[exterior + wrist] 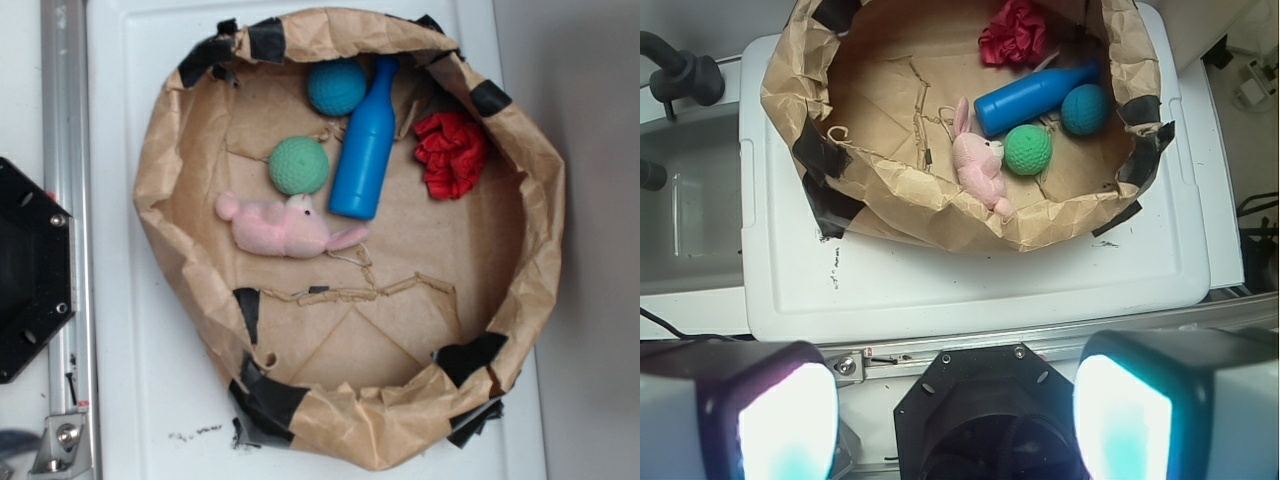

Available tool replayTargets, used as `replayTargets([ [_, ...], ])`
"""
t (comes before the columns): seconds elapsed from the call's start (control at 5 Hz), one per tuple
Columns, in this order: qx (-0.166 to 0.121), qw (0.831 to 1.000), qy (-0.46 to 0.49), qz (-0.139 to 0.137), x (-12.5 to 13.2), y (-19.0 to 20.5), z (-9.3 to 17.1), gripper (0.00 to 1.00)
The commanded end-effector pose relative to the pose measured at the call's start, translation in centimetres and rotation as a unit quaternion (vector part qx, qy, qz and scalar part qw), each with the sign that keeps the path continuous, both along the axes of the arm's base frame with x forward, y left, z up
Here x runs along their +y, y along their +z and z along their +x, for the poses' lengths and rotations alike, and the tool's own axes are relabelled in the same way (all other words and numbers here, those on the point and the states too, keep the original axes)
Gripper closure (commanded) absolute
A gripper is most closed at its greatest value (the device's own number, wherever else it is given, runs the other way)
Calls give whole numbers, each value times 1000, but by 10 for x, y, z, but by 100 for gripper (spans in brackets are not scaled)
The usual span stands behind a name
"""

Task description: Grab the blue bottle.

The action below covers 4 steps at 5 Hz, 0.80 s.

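Approach not begun: the hand hangs spread, empty, well short of the blue bottle at 12 o'clock; next, reach over its body.

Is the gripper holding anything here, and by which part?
Nothing is held. The gripper is open and far from the paper basin; the blue bottle lies untouched inside it.

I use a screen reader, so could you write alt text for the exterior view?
A blue bottle lies inside a brown paper basin, between a green ball and a red crumpled item. A teal ball sits by its neck; a pink plush bunny lies below.
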<state>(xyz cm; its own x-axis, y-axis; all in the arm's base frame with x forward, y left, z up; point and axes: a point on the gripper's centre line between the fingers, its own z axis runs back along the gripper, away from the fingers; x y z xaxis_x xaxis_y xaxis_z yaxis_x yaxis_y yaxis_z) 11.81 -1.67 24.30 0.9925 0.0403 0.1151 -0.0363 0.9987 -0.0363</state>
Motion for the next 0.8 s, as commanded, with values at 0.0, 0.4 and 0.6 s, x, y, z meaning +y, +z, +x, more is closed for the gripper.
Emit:
replayTargets([
  [0.0,0,1000,0,0,0,0,0,0],
  [0.4,-27,979,203,1,35,-76,98,0],
  [0.6,-76,943,322,-42,60,-123,144,0],
])
